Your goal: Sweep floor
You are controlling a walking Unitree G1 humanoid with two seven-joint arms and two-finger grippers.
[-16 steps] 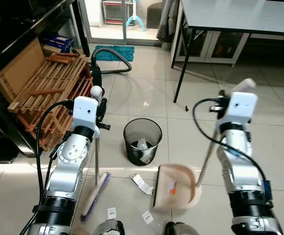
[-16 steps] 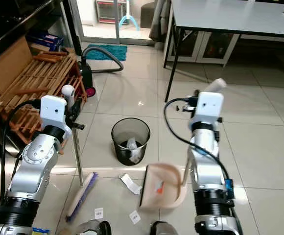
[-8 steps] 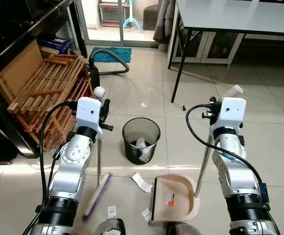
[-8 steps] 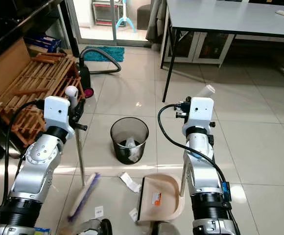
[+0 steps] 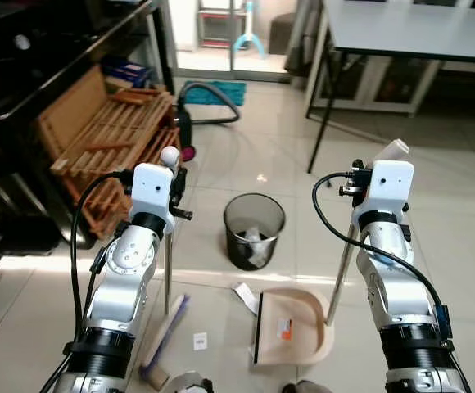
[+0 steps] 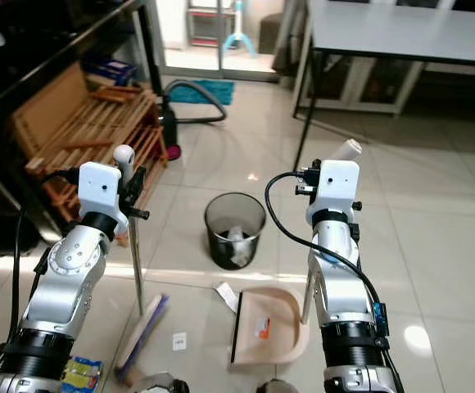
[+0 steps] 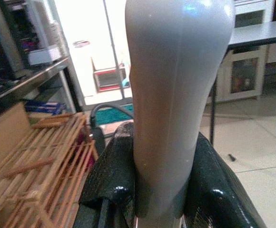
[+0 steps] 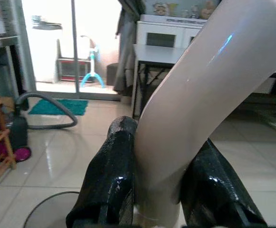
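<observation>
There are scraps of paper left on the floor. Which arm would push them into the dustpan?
Probably the left. Its gripper holds the broom, whose head rests on the floor near the paper scraps. The right gripper holds the dustpan handle, keeping the pan on the floor beside them.

A tiled home room: vacuum cleaner (image 5: 190,131), wooden rack (image 5: 106,143), table (image 5: 418,33), wastebasket (image 5: 254,232)

daylight floods the doorway (image 7: 97,42); glare on floor tiles (image 5: 260,178); handles blurred close-up.

Both arms raised, left hand (image 7: 159,190) and right hand (image 8: 159,190) clenched.
</observation>
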